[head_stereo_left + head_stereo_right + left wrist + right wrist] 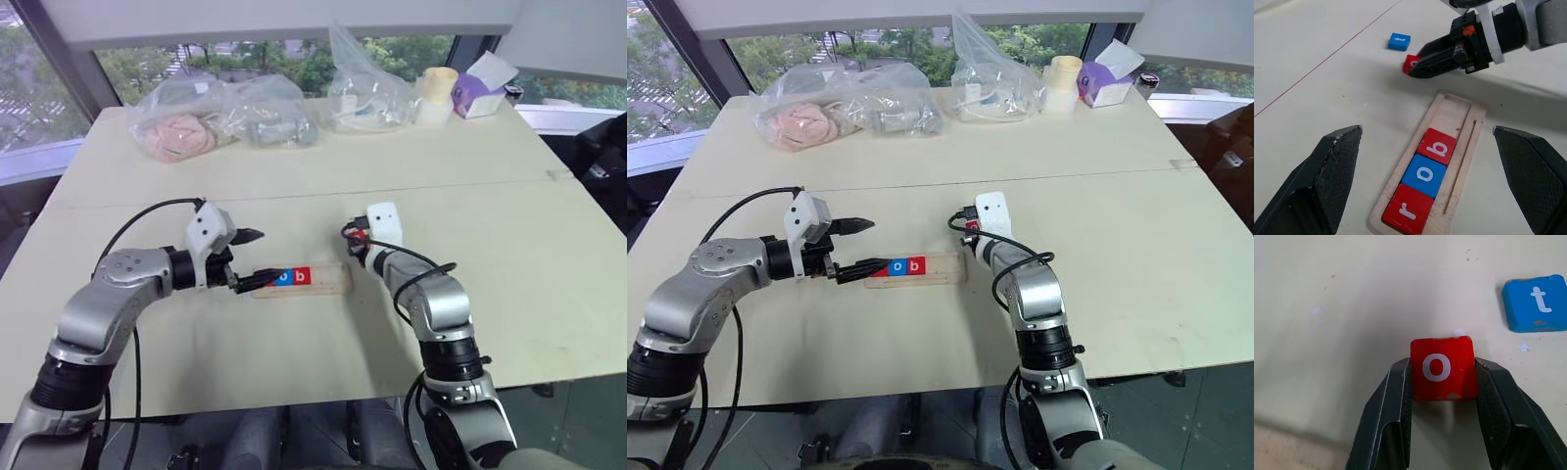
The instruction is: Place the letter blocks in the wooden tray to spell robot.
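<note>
On the pale tabletop (294,196), the wooden tray (1459,115) holds three letter blocks: red r (1406,214), blue o (1424,176), red b (1437,146). At its two o'clock end, the right gripper (1442,367) has its fingers clamped on the red o block (1441,367). Near it lies the blue t block (1534,302). By the tray's r end, the left gripper (1425,147) hovers, fingers wide apart.
</note>
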`<state>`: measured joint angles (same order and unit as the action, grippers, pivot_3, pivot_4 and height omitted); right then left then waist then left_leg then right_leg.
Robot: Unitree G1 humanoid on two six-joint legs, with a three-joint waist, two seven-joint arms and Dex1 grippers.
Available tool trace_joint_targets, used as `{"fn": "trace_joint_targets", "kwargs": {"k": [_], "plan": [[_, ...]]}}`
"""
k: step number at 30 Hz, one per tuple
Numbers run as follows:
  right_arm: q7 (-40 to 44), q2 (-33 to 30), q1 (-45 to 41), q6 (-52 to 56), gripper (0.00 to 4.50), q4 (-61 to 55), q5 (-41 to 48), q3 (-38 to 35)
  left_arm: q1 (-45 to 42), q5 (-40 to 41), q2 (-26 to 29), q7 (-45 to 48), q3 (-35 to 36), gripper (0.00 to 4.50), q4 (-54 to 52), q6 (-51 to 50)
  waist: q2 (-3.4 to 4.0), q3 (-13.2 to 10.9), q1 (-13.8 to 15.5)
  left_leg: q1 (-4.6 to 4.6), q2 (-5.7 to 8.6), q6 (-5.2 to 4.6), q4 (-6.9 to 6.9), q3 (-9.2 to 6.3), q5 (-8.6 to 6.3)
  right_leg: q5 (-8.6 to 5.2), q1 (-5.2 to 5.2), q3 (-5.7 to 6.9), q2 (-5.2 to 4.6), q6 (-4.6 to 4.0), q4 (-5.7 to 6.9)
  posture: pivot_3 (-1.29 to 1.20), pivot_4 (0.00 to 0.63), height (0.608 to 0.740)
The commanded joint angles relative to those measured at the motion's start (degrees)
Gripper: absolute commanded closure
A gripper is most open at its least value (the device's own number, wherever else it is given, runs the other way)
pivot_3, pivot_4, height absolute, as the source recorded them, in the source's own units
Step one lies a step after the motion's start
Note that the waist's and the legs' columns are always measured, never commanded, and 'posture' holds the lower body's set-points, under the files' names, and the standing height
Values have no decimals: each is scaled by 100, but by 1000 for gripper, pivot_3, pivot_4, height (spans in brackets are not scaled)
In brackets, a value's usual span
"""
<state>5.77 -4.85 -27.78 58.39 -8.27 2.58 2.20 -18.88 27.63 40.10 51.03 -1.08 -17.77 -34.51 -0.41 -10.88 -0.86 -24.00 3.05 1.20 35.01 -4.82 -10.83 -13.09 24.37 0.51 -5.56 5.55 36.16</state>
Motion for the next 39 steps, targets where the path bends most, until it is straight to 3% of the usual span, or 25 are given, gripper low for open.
{"fn": "trace_joint_targets", "kwargs": {"k": [1, 5, 10, 19, 25, 26, 32, 36, 39], "plan": [[65, -265, 198, 407, 3311, -969, 59, -155, -59, -185, 231, 197, -159, 0, -222, 131, 0, 0, 9, -3, 0, 0, 1, 0, 0, 0, 1, 0, -1, 0, -1, 0, 150, 740], [133, -378, 637, 1481, 3311, -2260, 277, -543, -57, -229, 282, 373, -296, 0, -259, 188, 0, 0, 8, -8, -1, 0, 0, 0, 0, -1, 5, 0, -3, 1, -4, 0, 150, 740], [261, 190, 1011, 3210, 3311, -3650, 589, -1145, -194, -249, 149, 417, -394, 0, -175, 224, 0, 0, -5, -13, -11, 0, -1, -2, -1, -2, 11, 1, -1, 1, -4, 0, 150, 740], [-256, 1159, 1345, 3411, 3311, -4060, 573, -1032, -411, -334, 131, 627, -432, 0, 159, 342, 2, -1, -3, -29, -12, 1, -2, -2, -2, -5, 27, 3, -3, 4, -9, 0, 150, 740], [-249, 1024, 1399, 3411, 341, -3944, 806, -896, -413, -409, 153, 695, -431, 0, 279, 450, 2, -1, -3, -34, -9, 1, -3, -2, -2, -2, 30, 3, -6, 0, -11, 0, 150, 740], [-241, 921, 1341, 3411, 57, -3942, 820, -884, -408, -415, 158, 700, -427, 0, 286, 458, 2, -1, -5, -35, -10, 1, -4, -2, -2, -2, 30, 3, -6, 0, -11, 0, 150, 740], [868, -592, 830, 2530, 57, -3711, 1298, -1100, -357, -306, 296, 879, -337, 0, 225, 384, 2, -3, -9, -37, -9, 1, 1, 1, -2, -9, 29, 3, -8, 12, -15, 0, 150, 740], [3153, -2974, 1301, -407, 57, -2661, 1255, -833, -402, -234, 590, 1262, -336, 0, 198, 397, 3, -7, 18, -42, -7, -2, -1, 3, -4, -15, 16, 19, -9, 21, -42, 0, 150, 740], [4166, -3856, 1527, -1948, 57, -1693, 1226, -792, -440, -236, 699, 1354, -320, 0, 202, 412, -1, -8, 10, -43, -8, -18, -6, 13, -14, -13, -6, 32, -9, 23, -84, 0, 150, 740]]}}
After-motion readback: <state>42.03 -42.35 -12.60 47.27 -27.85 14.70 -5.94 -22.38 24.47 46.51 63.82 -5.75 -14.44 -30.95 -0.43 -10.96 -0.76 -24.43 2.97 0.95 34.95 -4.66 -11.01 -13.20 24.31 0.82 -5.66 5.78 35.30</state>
